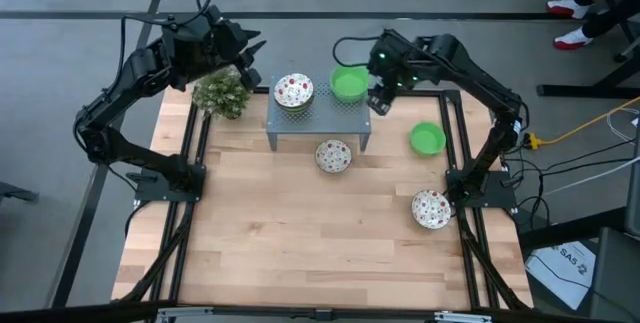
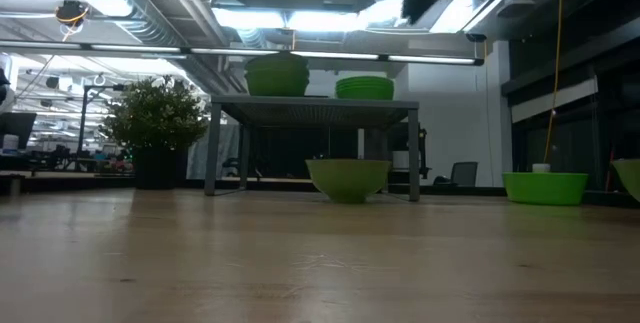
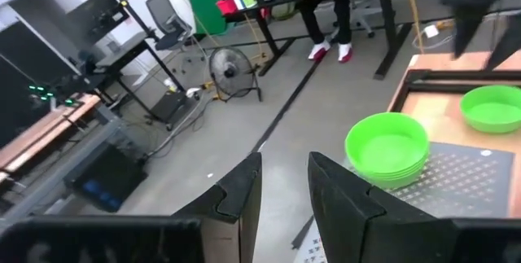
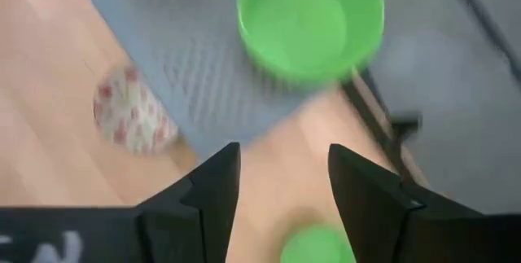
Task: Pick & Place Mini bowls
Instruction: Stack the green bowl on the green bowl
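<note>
While spread, right tool (image 1: 379,102) beside green bowls (image 1: 348,85)

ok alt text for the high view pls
Overhead view: the right gripper hangs open beside a stack of green bowls on a grey stand, next to a speckled stack. Three more bowls sit on the wooden table; the left gripper waits above a plant.

Your high view looks straight down; low view sits at table height; both share the stand (image 1: 318,115) at twelve o'clock.
</note>
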You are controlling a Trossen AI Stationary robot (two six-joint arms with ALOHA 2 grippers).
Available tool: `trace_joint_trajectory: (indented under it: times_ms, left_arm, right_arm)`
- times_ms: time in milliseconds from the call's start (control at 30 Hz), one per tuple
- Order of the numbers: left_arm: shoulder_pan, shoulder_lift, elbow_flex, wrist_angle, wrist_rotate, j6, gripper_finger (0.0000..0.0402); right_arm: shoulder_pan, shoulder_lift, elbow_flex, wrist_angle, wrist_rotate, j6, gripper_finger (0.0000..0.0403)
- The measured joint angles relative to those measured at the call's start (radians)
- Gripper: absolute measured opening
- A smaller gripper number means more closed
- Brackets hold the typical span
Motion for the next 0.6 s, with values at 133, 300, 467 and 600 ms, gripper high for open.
trace_joint_trajectory:
  times_ms: [133, 300, 467, 600]
  left_arm:
    - [0.000, 0.000, 0.000, 0.001, -0.021, 0.031, 0.0098]
    - [0.000, 0.000, 0.000, 0.002, -0.042, 0.036, 0.0098]
    - [0.000, 0.000, 0.000, 0.022, -0.041, 0.038, 0.0098]
    - [0.000, 0.000, 0.000, 0.026, 0.025, 0.006, 0.0097]
  right_arm:
    - [0.000, -0.041, -0.046, -0.021, -0.007, 0.063, 0.0188]
    - [-0.002, -0.112, -0.194, -0.037, 0.132, 0.232, 0.0188]
    - [-0.008, -0.207, -0.457, -0.006, 0.149, 0.398, 0.0188]
    - [-0.007, -0.258, -0.669, 0.063, 0.085, 0.498, 0.0188]
